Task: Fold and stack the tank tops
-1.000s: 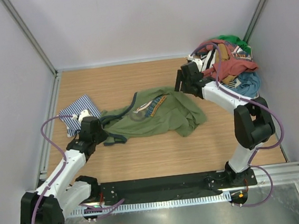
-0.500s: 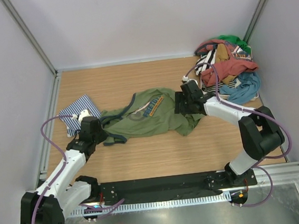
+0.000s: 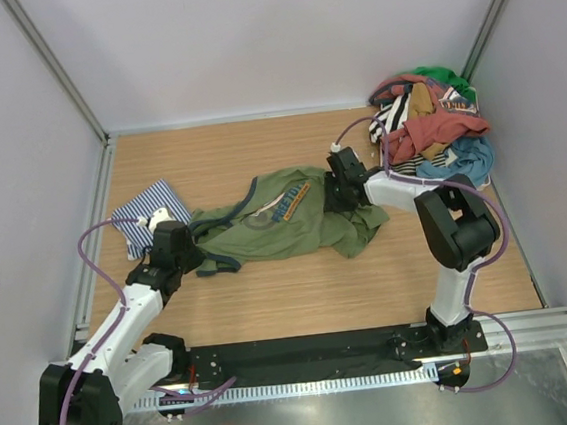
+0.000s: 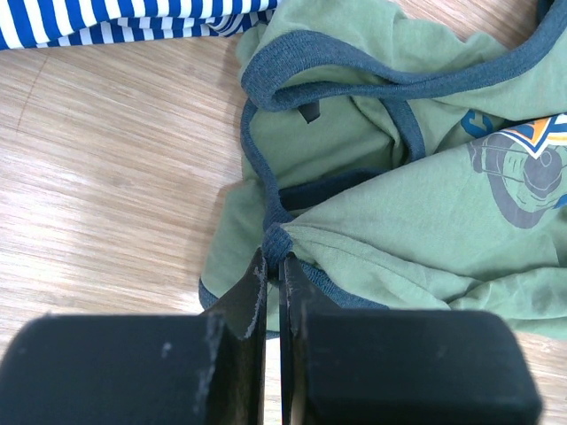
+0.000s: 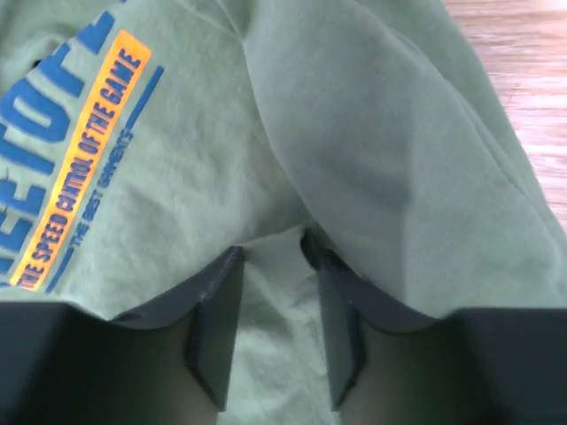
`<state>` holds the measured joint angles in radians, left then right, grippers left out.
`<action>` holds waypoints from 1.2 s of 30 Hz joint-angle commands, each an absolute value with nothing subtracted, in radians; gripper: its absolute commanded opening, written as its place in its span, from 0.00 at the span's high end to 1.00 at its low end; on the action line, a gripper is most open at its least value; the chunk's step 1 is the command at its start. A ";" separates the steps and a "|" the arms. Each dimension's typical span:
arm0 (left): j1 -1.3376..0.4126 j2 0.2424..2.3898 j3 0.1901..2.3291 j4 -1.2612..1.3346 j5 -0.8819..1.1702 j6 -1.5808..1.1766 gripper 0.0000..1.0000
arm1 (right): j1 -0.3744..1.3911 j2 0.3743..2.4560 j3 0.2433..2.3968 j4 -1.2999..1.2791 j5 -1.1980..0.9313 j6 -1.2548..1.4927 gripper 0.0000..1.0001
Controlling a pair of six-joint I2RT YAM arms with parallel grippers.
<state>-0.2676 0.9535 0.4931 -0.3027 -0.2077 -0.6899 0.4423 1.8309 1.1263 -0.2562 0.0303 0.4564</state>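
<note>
**Desk:** Where is the green one?

**Operator:** I see the olive green tank top (image 3: 289, 217), soft cloth with dark navy trim. It lies rumpled and print-up in the middle of the pale wooden surface (image 3: 272, 304). Blue and orange lettering runs across its chest.

**Desk:** And your left side?

**Operator:** My left jaws are closed tight on the navy trim at the olive green tank top's left end. In the left wrist view a fold of that edge is pinched between them. The left arm (image 3: 123, 323) reaches in low from that side.

**Desk:** The right?

**Operator:** My right jaws are pressed down on the top's right part, just right of the lettering. They stand parted, with a strip of green cloth lying between the fingers (image 5: 217, 328). I can't see that cloth pinched. The right arm (image 3: 451, 231) bends in from the right.

**Desk:** The striped one?

**Operator:** The navy-and-white striped tank top (image 3: 148, 210) lies folded into a flat rectangle just beside the olive one's left end, a little farther back.

**Desk:** Anything else?

**Operator:** A heap of mixed coloured clothes (image 3: 432, 133) is piled behind and to the right of the olive one, apart from it.
</note>
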 commanded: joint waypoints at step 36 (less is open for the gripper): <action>-0.261 0.939 0.483 -0.258 -0.186 -0.666 1.00 | 0.718 1.023 0.617 -0.374 -0.134 0.620 0.24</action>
